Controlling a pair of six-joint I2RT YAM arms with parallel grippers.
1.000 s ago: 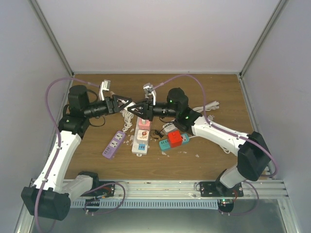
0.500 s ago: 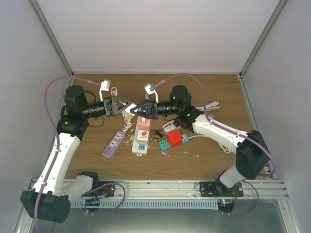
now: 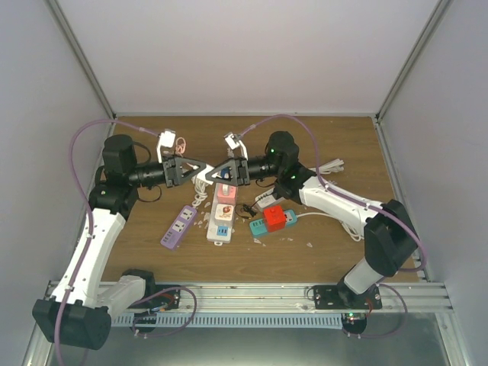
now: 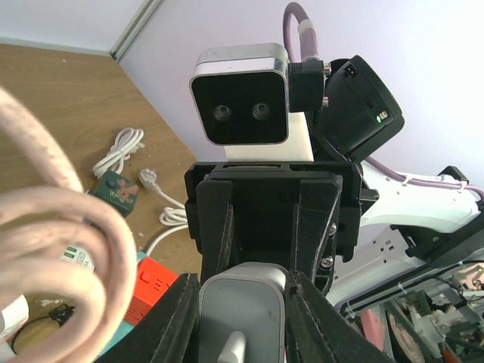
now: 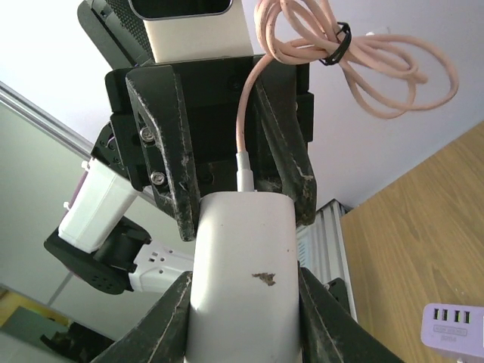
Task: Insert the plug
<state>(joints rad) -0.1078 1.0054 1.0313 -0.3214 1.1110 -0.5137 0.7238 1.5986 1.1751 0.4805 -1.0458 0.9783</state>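
The plug is a white adapter block held in the air between both arms, above the white power strip. In the right wrist view the plug fills my right gripper, which is shut on its sides. A pink cable leaves its far end and hangs in a tied coil. My left gripper faces the right one, and its fingers press both sides of the plug. From above, the left gripper and right gripper meet tip to tip.
On the table below lie a purple power strip, a teal strip carrying a red cube adapter, loose white cords and small debris. The pink coil dangles by the left wrist. Enclosure walls stand on three sides.
My left gripper has closed from wide open onto the plug that the right gripper was holding. Both wrists have shifted slightly.
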